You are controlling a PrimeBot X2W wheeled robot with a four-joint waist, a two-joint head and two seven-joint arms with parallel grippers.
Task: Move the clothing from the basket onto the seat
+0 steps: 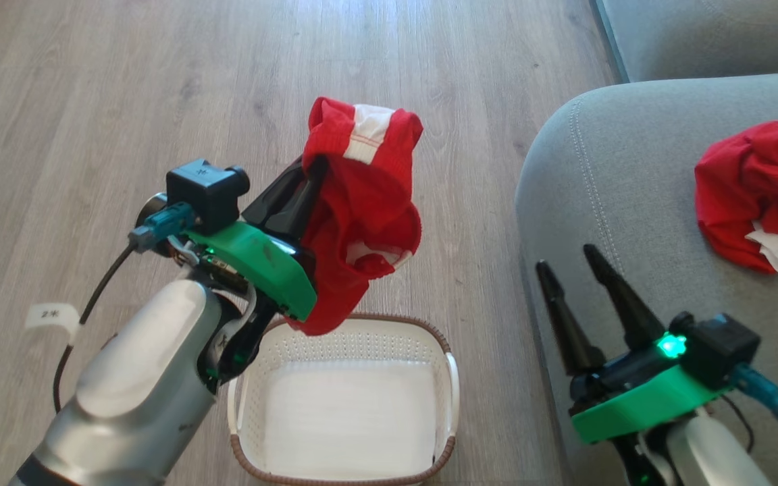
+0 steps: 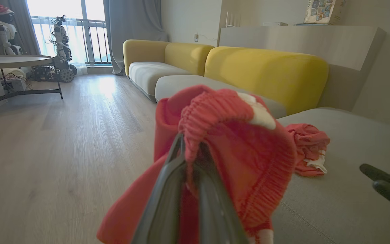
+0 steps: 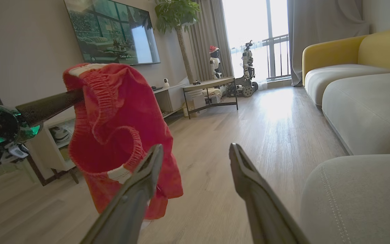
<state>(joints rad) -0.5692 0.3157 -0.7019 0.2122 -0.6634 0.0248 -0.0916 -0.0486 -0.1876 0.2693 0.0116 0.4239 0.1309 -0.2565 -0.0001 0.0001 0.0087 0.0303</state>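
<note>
Two red garments make up the clothing. The crumpled garment [image 1: 754, 189] lies on the seat [image 1: 605, 175], well in from its rounded corner, so that half of the job looks done. The hanging garment [image 1: 369, 202] is pinched near its elastic waistband by the left hand [image 1: 309, 181], whose two dark fingers are clenched together on the fabric. The rest of the cloth droops free from that one pinch. In the head view its lowest fold overlaps the far rim of the basket [image 1: 375, 341], though I cannot tell whether it touches. Holding it this high seems meant to lift the whole length out, so that the right hand can take hold of it. The basket stands on the wood floor [image 1: 92, 101] just beside the seat, which makes the way there short, and its white bottom shows no red cloth. The right hand [image 1: 564, 260] is released, its fingers spread wide and grasping nothing, poised over the seat's near edge and apparently moving in to take hold of the hanging garment. What comes next, I judge, is a handover of the hanging garment to the right hand.
</note>
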